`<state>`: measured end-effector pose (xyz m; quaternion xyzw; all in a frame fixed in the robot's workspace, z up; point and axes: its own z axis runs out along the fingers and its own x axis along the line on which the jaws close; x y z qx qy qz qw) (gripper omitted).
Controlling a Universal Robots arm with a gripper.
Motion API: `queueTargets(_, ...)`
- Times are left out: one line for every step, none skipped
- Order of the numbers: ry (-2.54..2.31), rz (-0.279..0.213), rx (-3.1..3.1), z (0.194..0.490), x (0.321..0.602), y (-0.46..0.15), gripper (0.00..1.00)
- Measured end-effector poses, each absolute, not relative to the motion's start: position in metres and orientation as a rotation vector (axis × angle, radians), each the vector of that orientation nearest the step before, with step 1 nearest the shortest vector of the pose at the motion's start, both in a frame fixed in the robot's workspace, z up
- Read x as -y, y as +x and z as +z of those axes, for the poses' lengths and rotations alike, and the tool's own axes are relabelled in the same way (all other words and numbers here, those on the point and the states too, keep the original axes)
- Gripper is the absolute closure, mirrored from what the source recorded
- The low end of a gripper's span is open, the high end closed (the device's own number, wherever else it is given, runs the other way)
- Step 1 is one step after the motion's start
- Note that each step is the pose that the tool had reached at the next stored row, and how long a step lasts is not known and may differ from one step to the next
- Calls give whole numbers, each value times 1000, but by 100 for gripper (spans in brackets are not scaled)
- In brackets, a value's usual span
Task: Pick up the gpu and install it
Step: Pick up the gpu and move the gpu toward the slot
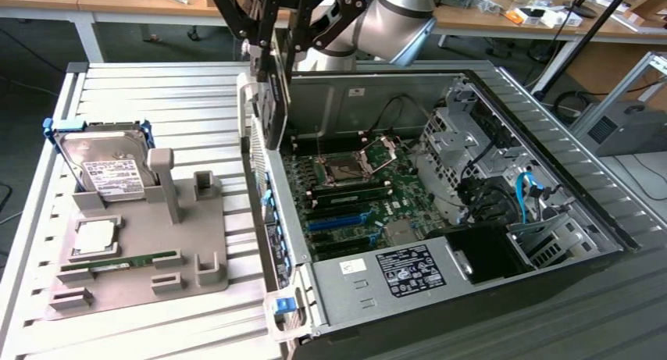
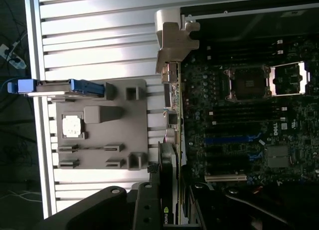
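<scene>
Claw [image 1: 274, 41] jaws stand partly closed, pinching the upper edge of the gpu [image 1: 275, 110], which hangs upright, clear of the desk [image 1: 156, 94]. The card hangs at the wall of the open computer case [image 1: 344, 305] on the exterior view's left. Its lower end seems to sit above the motherboard [image 1: 354, 196], though the angle makes that gap hard to judge. In the wrist view the gpu [image 2: 168, 175] shows edge-on between the claw's fingers [image 2: 144, 210], just beside the case's edge. On the desk, toward the exterior view's left, a grey fixture [image 1: 156, 243] carries a silver hard drive [image 1: 105, 169] standing on edge, a processor chip [image 1: 96, 237] and a green memory stick [image 1: 120, 261].
</scene>
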<state>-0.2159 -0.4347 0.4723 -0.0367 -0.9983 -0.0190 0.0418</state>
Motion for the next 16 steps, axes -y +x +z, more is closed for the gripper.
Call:
queueTargets(-112, -58, 3054, 472, 435, -215, 73)
queueTargets(-112, -58, 3053, 471, 435, -213, 73)
queueTargets(-112, -58, 3052, 471, 435, -212, 73)
queueTargets(-112, -58, 3051, 470, 435, -211, 73)
queueTargets(-112, -58, 3050, 470, 435, -210, 73)
queueTargets(-112, -58, 3049, 469, 435, -209, 73)
queueTargets(-112, -58, 3048, 468, 435, -208, 73)
queueTargets(-112, -58, 3047, 468, 435, -207, 73)
queueTargets(-112, -57, 3046, 467, 435, -206, 73)
queueTargets(-112, -57, 3045, 467, 435, -205, 73)
queueTargets(-112, -57, 3044, 466, 435, -203, 73)
queueTargets(-112, -57, 3043, 465, 435, -202, 73)
queueTargets(-112, -57, 3042, 465, 435, -201, 73)
queueTargets(-112, -57, 3041, 464, 435, -200, 73)
queueTargets(-112, -57, 3040, 464, 435, -199, 73)
queueTargets(-112, -57, 3039, 463, 435, -198, 73)
